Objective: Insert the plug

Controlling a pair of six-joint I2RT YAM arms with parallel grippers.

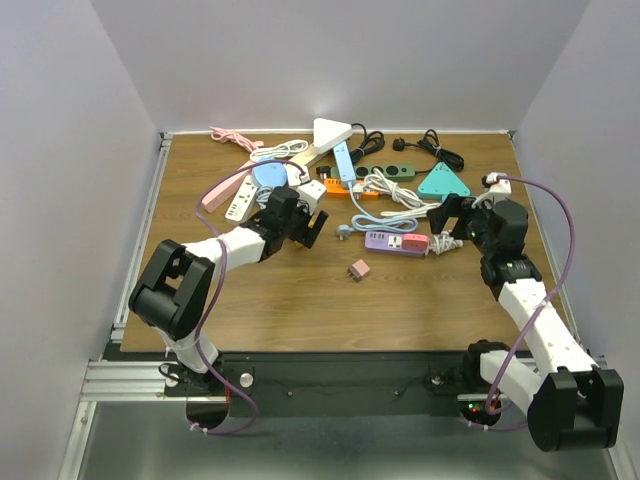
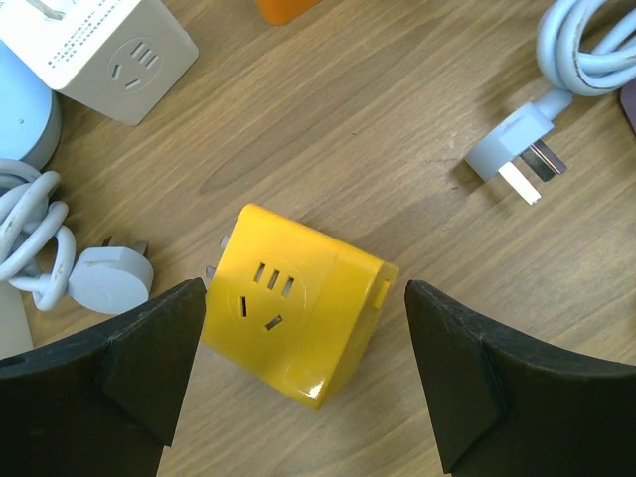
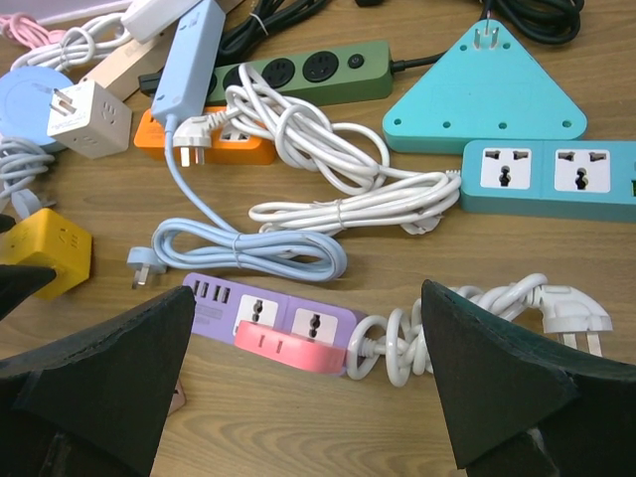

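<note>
1. The left gripper [image 2: 305,298] hangs low over the brown wooden table [image 1: 300,310], its two black fingers [image 2: 149,368] spread wide and gripping nothing.
2. Between those fingers lies the yellow plastic cube adapter [image 2: 298,318], flat on the wood with a socket face turned up and small metal prongs showing at its left edge.
3. The left finger's tip is just beside the cube, and whether it touches cannot be told. On the right side a clear strip of wood separates cube and finger.
4. Around the cube there is a white cube socket [image 2: 99,50] towards the top left, a white round plug [image 2: 114,278] on a looped cord just to the left, and a pale blue three-pin plug [image 2: 512,159] lying on its side well to the upper right.
5. The right gripper [image 3: 308,290] is also spread fully and empty. It hovers over the purple power strip with a pink end [image 3: 268,318].
6. Just right of that strip is a coiled white cord ending in a white flat plug [image 3: 566,308].
7. Beyond the strip lie a looped pale blue cable [image 3: 248,248], a teal two-socket strip [image 3: 552,179], a teal triangular hub [image 3: 487,94], a dark green power strip [image 3: 308,75] and an orange power strip [image 3: 209,147].
8. From above, a small pink adapter [image 1: 359,270] sits alone on bare wood — nearer the arm bases, between the two grippers.
</note>
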